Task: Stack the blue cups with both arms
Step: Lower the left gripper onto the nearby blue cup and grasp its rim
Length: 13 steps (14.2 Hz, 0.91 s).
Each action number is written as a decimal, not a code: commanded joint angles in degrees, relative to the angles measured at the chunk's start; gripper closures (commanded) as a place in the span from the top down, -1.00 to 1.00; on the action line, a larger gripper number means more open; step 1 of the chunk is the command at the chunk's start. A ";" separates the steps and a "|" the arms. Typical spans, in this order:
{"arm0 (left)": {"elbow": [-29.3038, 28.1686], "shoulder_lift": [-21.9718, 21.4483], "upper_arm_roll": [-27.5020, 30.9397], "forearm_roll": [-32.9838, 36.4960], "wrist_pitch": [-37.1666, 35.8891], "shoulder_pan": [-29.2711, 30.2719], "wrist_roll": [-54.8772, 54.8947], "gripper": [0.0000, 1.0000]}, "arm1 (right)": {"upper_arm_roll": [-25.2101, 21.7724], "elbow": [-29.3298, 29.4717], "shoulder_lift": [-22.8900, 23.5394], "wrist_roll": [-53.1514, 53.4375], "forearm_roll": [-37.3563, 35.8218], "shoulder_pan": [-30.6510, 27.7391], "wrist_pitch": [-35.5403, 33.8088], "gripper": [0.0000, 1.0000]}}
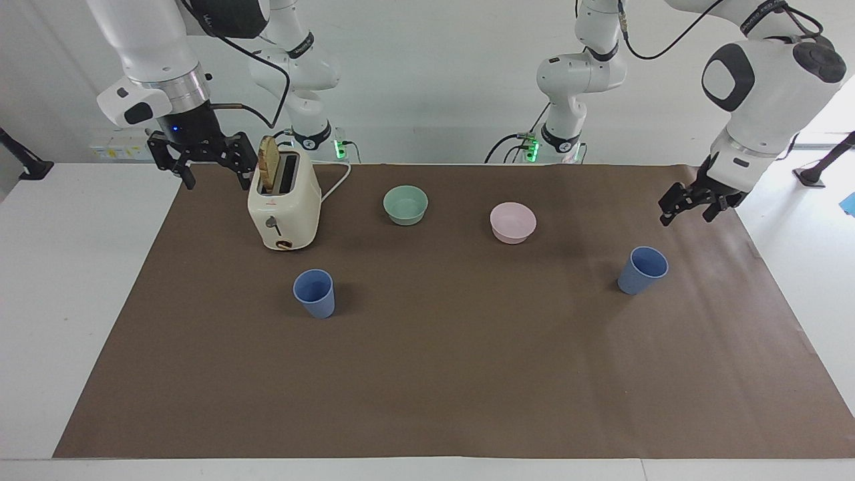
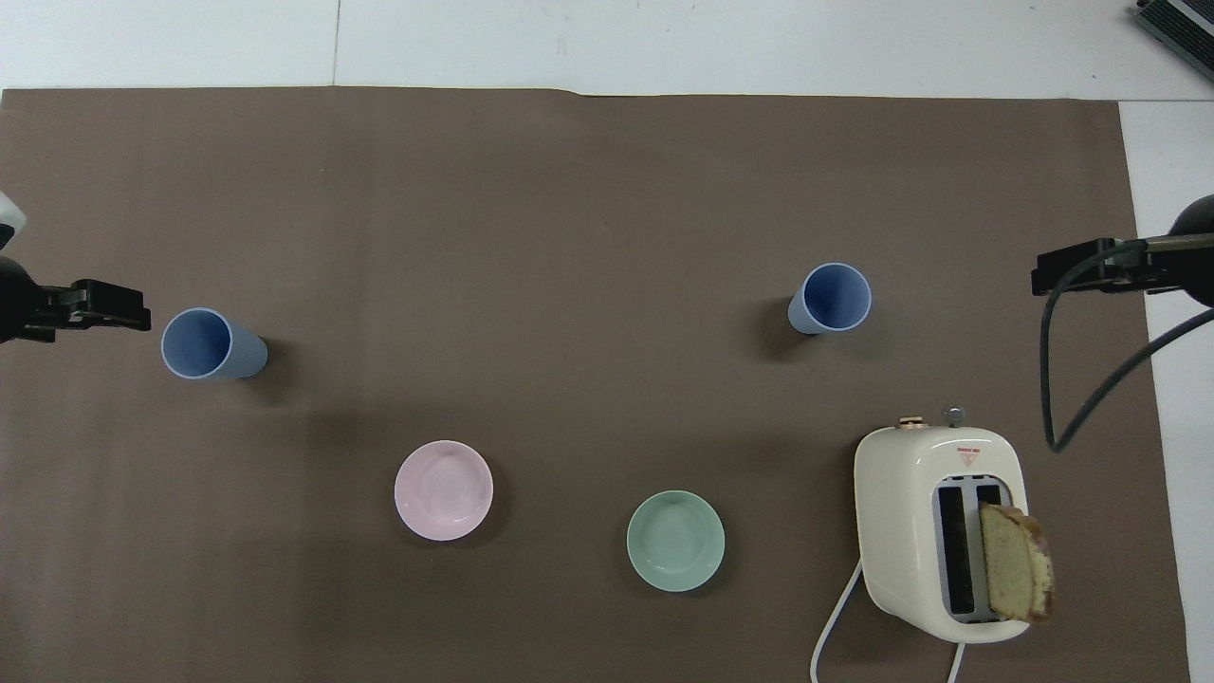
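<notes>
Facing view shows both arms cut off at the top, left gripper [image 1: 691, 208] and right gripper [image 1: 204, 164] jaws wide, 2 blue cups [image 1: 314, 292] apart

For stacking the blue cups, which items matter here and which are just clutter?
Job:
- blue cup at the left arm's end
- blue cup near the toaster
- left gripper, open
- right gripper, open

Clutter:
- toaster with bread
- green bowl
- pink bowl
</notes>
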 commanded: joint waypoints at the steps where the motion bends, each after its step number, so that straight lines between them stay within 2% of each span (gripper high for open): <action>1: -1.13 3.50 -0.42 0.64 4.03 1.83 0.08 1.00 | 0.27 -1.14 -0.63 -0.19 -0.76 -0.24 1.04 1.00; 4: -3.76 6.93 -0.42 0.55 8.50 1.65 -0.18 1.00 | 0.27 -1.23 -0.72 -0.19 -0.67 -0.24 0.95 1.00; 6: -6.84 6.94 -0.42 0.46 12.47 1.83 0.16 1.00 | 0.27 -1.23 -0.72 -0.19 -0.67 -0.24 0.95 1.00; 12: -9.30 9.40 -0.42 0.46 17.04 1.65 -0.18 1.00 | 0.27 -1.32 -0.81 -0.19 -0.67 -0.16 0.87 1.00; 13: -9.22 9.49 -0.42 0.46 17.13 1.57 -0.36 0.80 | 0.27 -1.32 -0.72 -0.19 -0.67 -0.16 0.95 1.00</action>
